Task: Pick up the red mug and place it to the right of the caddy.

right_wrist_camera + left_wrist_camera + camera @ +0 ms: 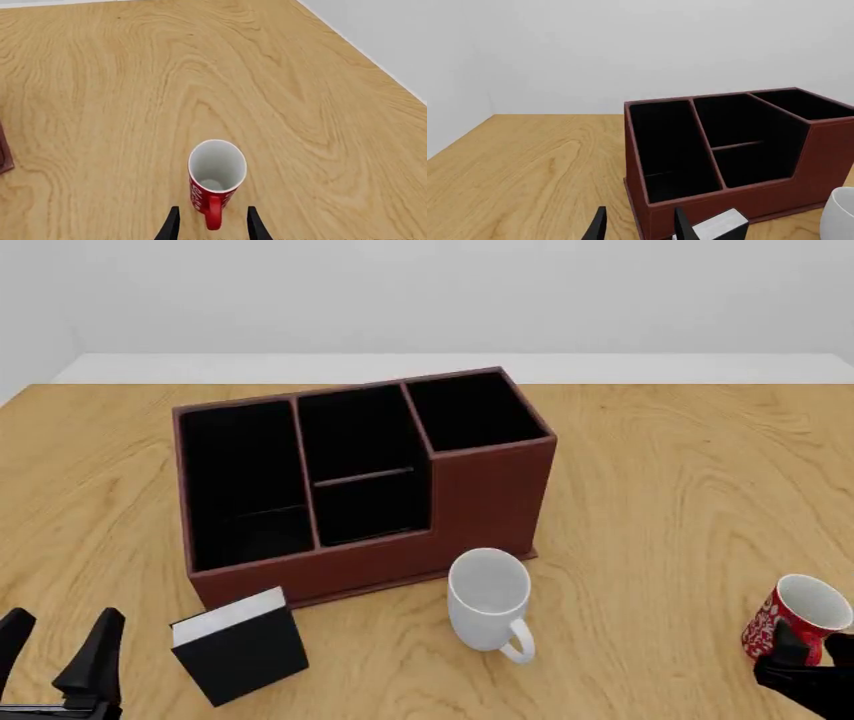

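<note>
Pale wood-grain table, plain white wall behind. Small red ceramic mug with white pattern upright at near right, well apart from large dark red-brown compartmented caddy. Right gripper open, fingers straddling mug handle, nothing gripped. Left gripper open, empty, near left. Step, judged: pre-grasp; next, close on handle, lift. Pattern on mug unreadable; no labels.

So there's a plain white ceramic mug standing upright around the middle of the light wooden table, open mouth up, its handle pointing toward the near edge and a bit right. Over to its left, near the front, a small black box with a white top stands slightly turned. Behind the table's far edge is a pale grey wall.
</note>
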